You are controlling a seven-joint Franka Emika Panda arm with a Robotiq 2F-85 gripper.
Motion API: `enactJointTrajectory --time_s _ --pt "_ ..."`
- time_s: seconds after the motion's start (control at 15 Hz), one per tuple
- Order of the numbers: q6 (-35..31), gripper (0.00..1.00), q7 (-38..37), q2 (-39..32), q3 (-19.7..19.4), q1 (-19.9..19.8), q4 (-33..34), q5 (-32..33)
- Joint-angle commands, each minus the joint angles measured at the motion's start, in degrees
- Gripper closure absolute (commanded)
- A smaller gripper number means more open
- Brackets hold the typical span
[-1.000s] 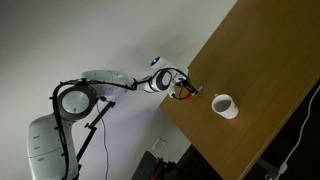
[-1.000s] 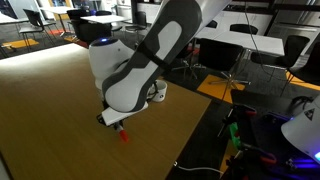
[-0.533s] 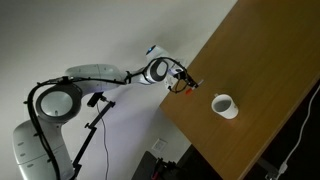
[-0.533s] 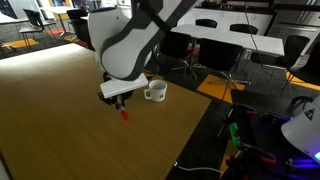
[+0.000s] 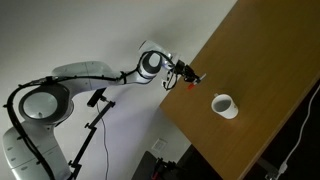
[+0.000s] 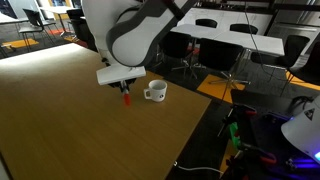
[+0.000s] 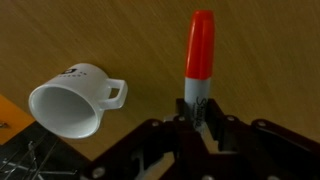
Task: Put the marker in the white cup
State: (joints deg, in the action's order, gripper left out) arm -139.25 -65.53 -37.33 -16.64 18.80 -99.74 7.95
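The marker (image 7: 198, 62) has a red-orange cap end and a pale grey-white body. The body end is clamped between the closed fingers of the gripper (image 7: 200, 122), and the cap end points away from the wrist. In an exterior view the marker (image 6: 125, 97) hangs red end down below the gripper (image 6: 120, 84), over the wooden table (image 6: 60, 120). The white cup (image 6: 154, 92) stands near it, not touching. In the wrist view the cup's handle faces the marker.
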Motion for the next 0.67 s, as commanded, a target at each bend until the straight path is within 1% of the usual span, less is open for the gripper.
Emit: enactJointTrajectory --time_s 0.0,0.13,0.4,0.6 --pt "4.5 0.94 -11.1 2.7 -2.2 2.6 -1.5 7.0" --pt "7.2 0.94 -16.9 3.0 -2.4 3.1 -1.2 10.9" --pt "13.5 0.94 -27.9 3.9 -1.8 3.1 -0.6 17.8" --pt "19.6 0.94 -35.3 4.4 -0.8 2.5 0.0 21.6"
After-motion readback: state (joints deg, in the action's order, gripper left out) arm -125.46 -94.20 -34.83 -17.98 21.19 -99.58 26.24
